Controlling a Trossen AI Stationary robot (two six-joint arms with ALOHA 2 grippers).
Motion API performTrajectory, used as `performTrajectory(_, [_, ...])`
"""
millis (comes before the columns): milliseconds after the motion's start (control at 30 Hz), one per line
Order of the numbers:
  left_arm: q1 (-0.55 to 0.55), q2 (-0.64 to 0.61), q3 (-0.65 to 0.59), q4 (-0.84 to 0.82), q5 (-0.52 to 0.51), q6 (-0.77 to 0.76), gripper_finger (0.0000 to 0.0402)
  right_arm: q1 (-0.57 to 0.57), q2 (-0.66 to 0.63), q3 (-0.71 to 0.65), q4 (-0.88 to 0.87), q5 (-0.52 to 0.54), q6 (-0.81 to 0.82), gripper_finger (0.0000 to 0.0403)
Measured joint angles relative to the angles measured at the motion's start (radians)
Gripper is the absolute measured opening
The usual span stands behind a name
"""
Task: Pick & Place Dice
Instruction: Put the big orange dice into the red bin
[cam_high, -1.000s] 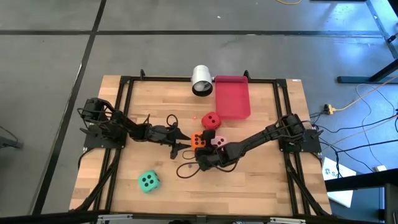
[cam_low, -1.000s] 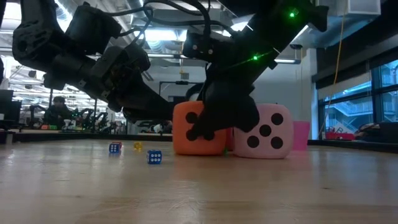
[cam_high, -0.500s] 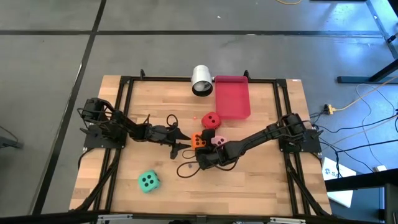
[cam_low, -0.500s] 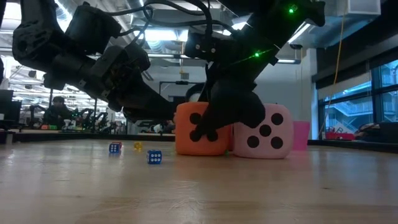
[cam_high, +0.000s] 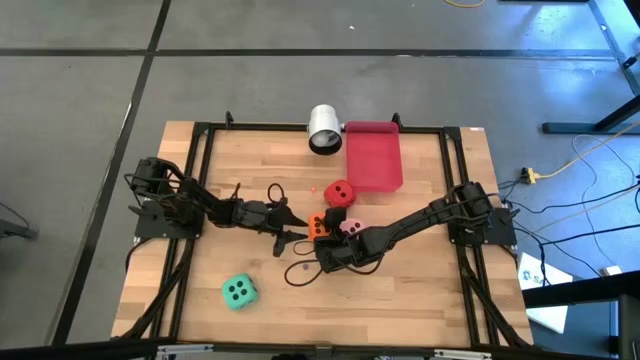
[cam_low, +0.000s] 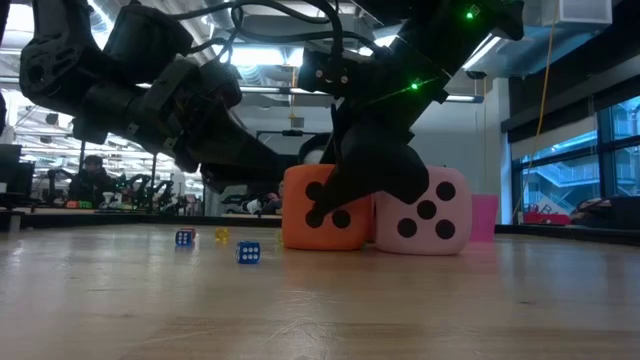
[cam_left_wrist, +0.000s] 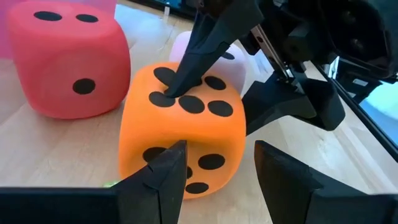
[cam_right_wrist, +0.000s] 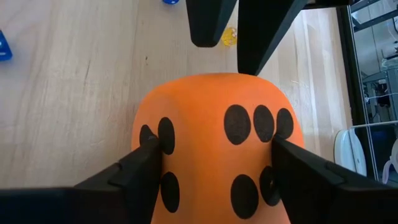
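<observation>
Wooden worktop (cam_high: 400, 290) carries the orange die (cam_high: 318, 226) at its centre, clamped on both sides by the right end effector (cam_right_wrist: 211, 155), pink die (cam_high: 351, 228) touching at 3 o'clock, while the left end effector (cam_high: 296, 226) hovers open at 9 o'clock.

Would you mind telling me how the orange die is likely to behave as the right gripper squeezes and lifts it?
The orange die looks soft: its corners are rounded and its sides bulge between the right gripper fingers, so it will probably give under the squeeze. It seems light for its bulk, likely foam or plush. Its flat faces should keep it from rolling, though touching the pink die may nudge that one.
</observation>
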Motion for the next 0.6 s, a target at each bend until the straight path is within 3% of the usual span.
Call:
performTrajectory(400, [0.000, -0.001, 0.000, 0.000, 0.000, 0.002, 0.0180, 0.000, 0.000, 0.000, 0.000, 0.009, 0.001, 0.0234])
performTrajectory(600, [0.000, -0.083, 0.000, -0.054, 0.032, 0.037, 0.0180, 0.000, 0.000, 0.000, 0.000, 0.011, 0.002, 0.0224])
